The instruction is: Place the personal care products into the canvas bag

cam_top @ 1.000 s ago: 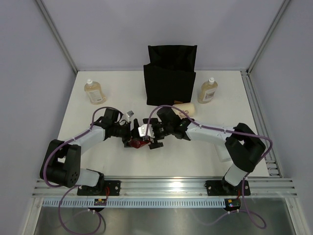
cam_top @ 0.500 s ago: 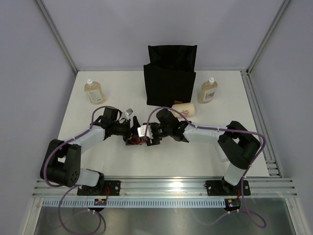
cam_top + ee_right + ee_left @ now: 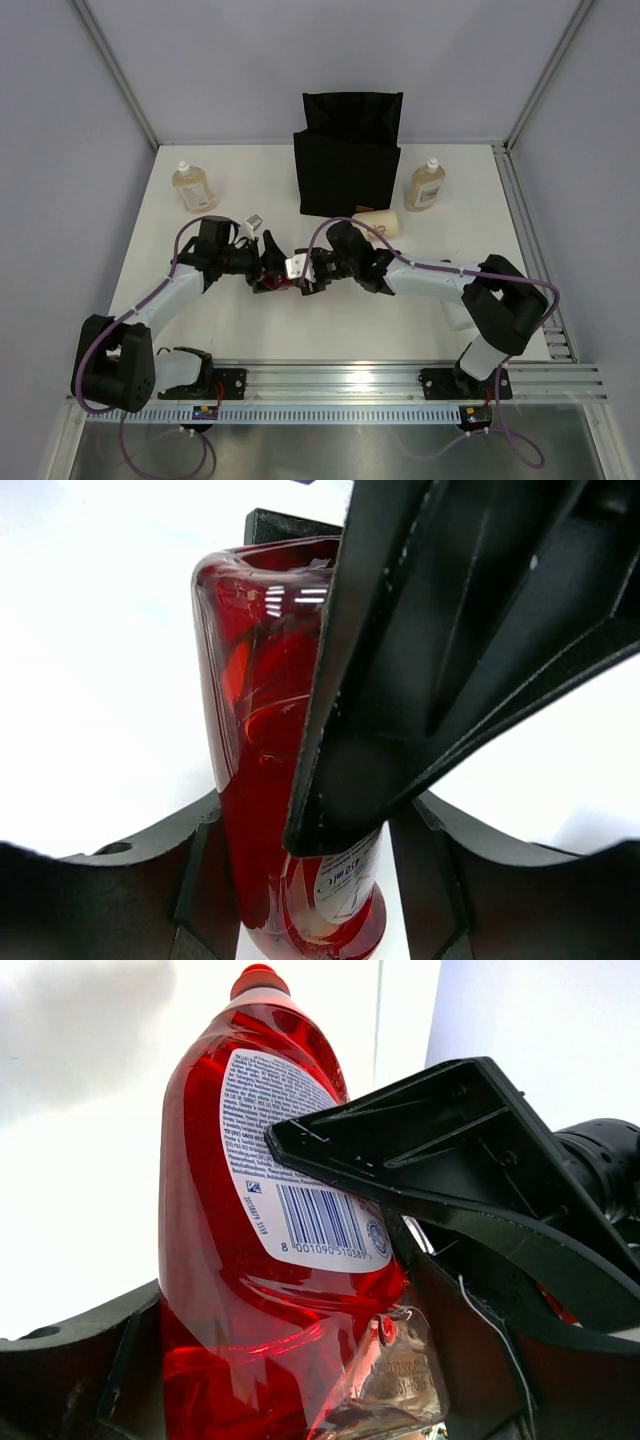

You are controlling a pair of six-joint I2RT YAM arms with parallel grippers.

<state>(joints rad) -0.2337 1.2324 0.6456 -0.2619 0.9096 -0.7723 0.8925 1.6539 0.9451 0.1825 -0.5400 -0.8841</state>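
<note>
— So, what is different from a second ago?

— My right gripper (image 3: pixel 308 275) stood wide beside the red bottle (image 3: pixel 230 1260) then. Now it has narrowed onto the bottle's body. My left gripper (image 3: pixel 268 268) holds the same bottle from the other side, a little narrower than before, and my left elbow has swung out to the left.

— Where is the bottle now?

— Near the middle of the table (image 3: pixel 330 330), between my two grippers. It is well apart from the canvas bag (image 3: pixel 348 160), which stands upright at the far edge. The bottle is held up clear of the table.

— And for the task?

— I judge this a handover. With both grips on one bottle, one gripper should let go before the other carries it to the bag. One amber bottle (image 3: pixel 192 187) stands far left. Another amber bottle (image 3: pixel 425 186) stands at the far right. The cream bottle (image 3: pixel 377 224) lies just beside the bag's near right corner. All three are outside the bag, and I cannot see into it.
</note>
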